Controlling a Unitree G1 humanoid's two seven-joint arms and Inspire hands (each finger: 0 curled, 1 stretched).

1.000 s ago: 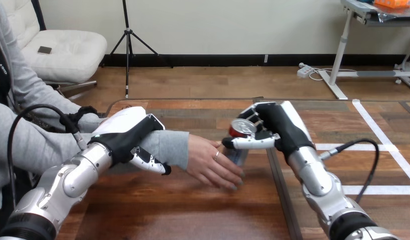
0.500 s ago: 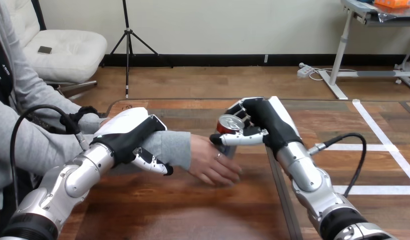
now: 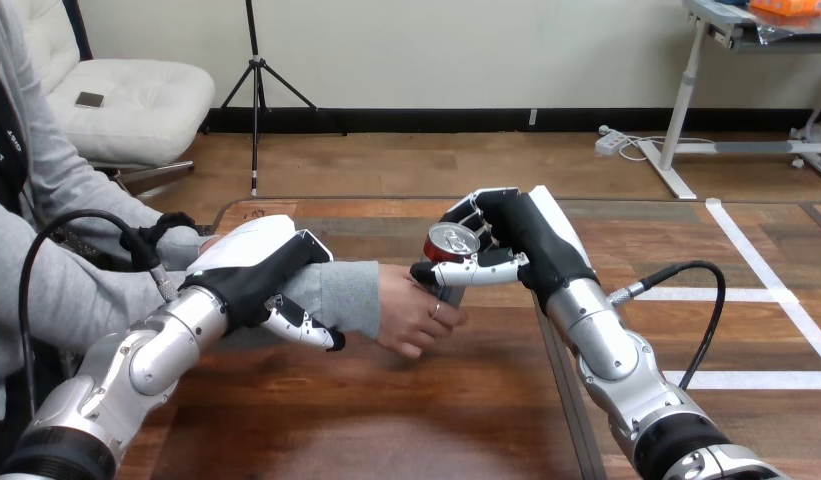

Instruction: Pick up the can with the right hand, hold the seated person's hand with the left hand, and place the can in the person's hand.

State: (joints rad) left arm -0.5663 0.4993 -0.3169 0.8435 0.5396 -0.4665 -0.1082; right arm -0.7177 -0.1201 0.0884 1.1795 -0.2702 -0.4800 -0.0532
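A can with a red rim and silver top stands upright in my right hand, whose thumb and fingers are curled round it near the table's middle. The person's hand reaches in from the left, and its fingers curl round the can's lower part. My left hand lies over the person's grey-sleeved forearm, its fingers curled down round the sleeve just behind the wrist.
The wooden table spreads below both arms. White tape lines cross its right part. A dark seam runs down the table under my right forearm.
My right hand has carried the can leftward to the person's hand. The person's fingers, held out beside the can before, have closed round the can. My left hand has stayed on the forearm.
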